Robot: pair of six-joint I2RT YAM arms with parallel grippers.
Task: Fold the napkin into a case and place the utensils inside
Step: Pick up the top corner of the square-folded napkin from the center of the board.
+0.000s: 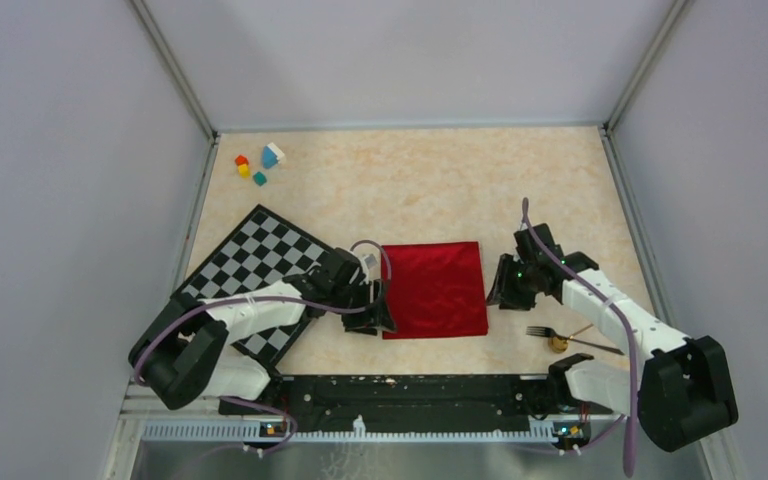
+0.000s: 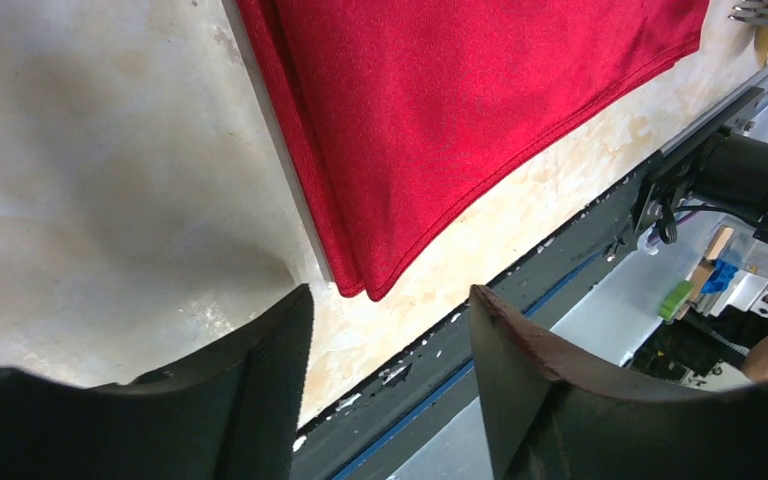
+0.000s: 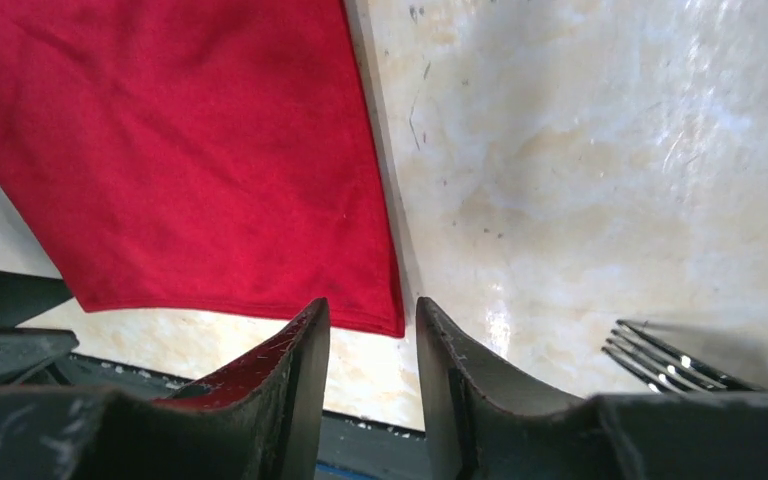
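**Between both arms: napkin (image 1: 435, 288) doubled, not yet a narrow case**

Nearest the bases, on the right, the fork (image 1: 572, 338) lies crosswise, its tines toward the cloth, and the spoon (image 1: 560, 344) crosses it. The right arm is the closer one for both. Further in, the red napkin lies flat in two layers. The left gripper (image 1: 378, 318) stands at its near left corner and the right gripper (image 1: 498, 296) beside its right edge. Both have their fingers apart and hold nothing. The next fold probably goes away from the bases.

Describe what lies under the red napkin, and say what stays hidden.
The napkin rests flat on the table. Its near left corner shows two layers, so cloth lies under cloth. Anything between or beneath them is covered. The fork and spoon lie outside it.
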